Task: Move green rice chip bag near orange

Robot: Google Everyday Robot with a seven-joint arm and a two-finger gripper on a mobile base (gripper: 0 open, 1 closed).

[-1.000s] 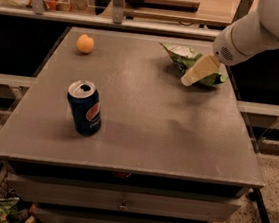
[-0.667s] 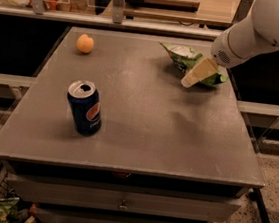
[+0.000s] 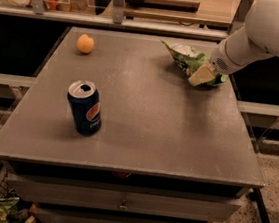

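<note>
The green rice chip bag (image 3: 186,57) lies crumpled at the far right of the grey table (image 3: 149,114). It is shiny green with white patches. My gripper (image 3: 201,75) comes in from the right on the white arm (image 3: 258,36) and sits right on the bag's right end, covering part of it. The orange (image 3: 85,43) rests at the far left of the table, well apart from the bag, about half a table's width away.
A blue soda can (image 3: 85,108) stands upright, opened, at the front left of the table. Shelving and rails (image 3: 117,0) run behind the far edge. Drawers sit under the table's front edge (image 3: 122,174).
The gripper has edged very slightly down onto the bag. The bag, the orange and the can have not moved.
</note>
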